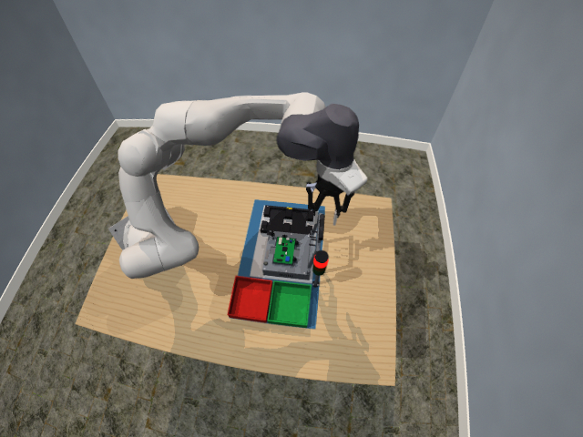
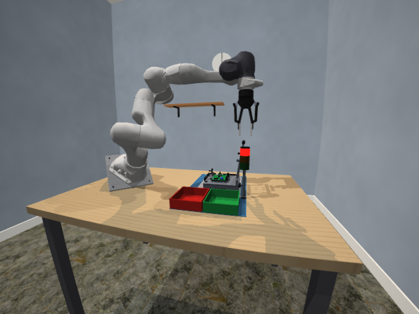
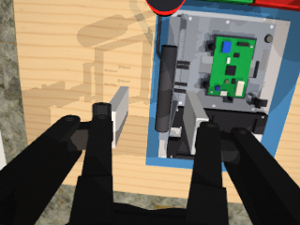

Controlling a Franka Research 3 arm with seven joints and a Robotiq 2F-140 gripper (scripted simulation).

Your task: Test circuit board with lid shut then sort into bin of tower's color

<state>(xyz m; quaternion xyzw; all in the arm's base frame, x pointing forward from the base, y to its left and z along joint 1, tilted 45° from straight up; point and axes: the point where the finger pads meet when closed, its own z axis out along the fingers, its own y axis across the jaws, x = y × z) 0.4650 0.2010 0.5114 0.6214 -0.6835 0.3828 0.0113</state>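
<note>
A: Which step is in hand?

B: Judging by the layout, the test is done. The signal tower (image 2: 244,156) beside the tester (image 1: 263,256) shows red, and the lid stands open, swung up at the hinge side. The circuit board (image 1: 284,249) lies face up on the tester's plate. So the step in hand is fetching the board for the red bin (image 1: 249,297).

A: And the end effector?

B: The end effector (image 2: 245,127) hangs high above the tester, over the tower side, fingers partly spread, somewhat under half open, with nothing between them.

A: What does the next move call for?

B: Shifting over the board, coming straight down, and spreading only enough to take the board by its long edges without striking the posts or the raised lid. Then a lift off the pins and a carry to the red bin, which stands just in front of the tester, touching the green bin (image 1: 290,303).

A: What can't you make out?

B: The pins and the board's holes are too small to see. The latch hook and its tab I can't pick out with certainty. In the wrist view the fingers cover the tray side of the tester, and the bins are cut off at the top edge. The tray (image 1: 288,217) reads only as a dark shape beyond the tester.
</note>
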